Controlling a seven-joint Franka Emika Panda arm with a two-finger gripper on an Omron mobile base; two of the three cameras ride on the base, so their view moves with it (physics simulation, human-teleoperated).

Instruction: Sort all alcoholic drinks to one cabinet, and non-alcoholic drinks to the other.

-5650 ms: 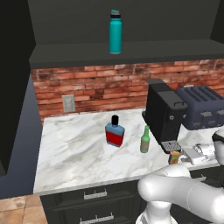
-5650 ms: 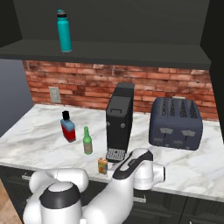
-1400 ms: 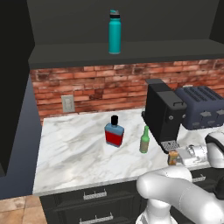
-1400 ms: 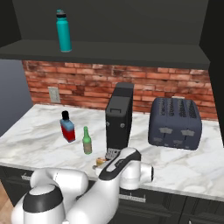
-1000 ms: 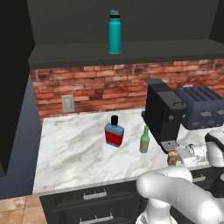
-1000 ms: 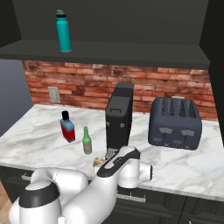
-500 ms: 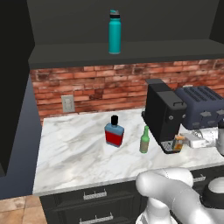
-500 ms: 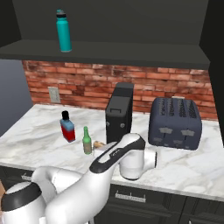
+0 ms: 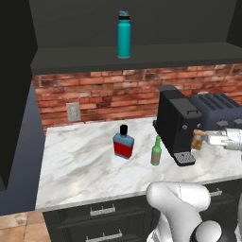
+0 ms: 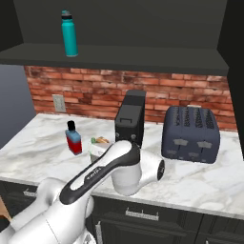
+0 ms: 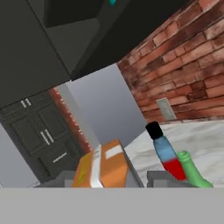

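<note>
My gripper (image 9: 202, 139) is shut on the small orange-yellow carton (image 9: 197, 141), held above the counter just right of the black coffee machine (image 9: 177, 122). In the hand view the carton (image 11: 103, 168) sits tilted between the two fingers. The flat blue flask (image 9: 124, 143) and the slim green bottle (image 9: 156, 152) stand on the marble counter, left of the machine. Both also show in the hand view, the flask (image 11: 166, 154) beside the green bottle (image 11: 192, 173). The tall teal bottle (image 9: 124, 35) stands on the open dark cabinet shelf (image 9: 85, 53) above the brick wall.
A dark toaster (image 10: 190, 128) sits right of the coffee machine (image 10: 129, 119). My white arm (image 10: 114, 167) arches over the counter's front. The marble counter (image 9: 75, 160) is bare at its left part. Dark drawers run below the counter edge.
The gripper has lifted the carton off the counter and carried it up beside the coffee machine. The arm has swung round with it, and the bottles stay put.
</note>
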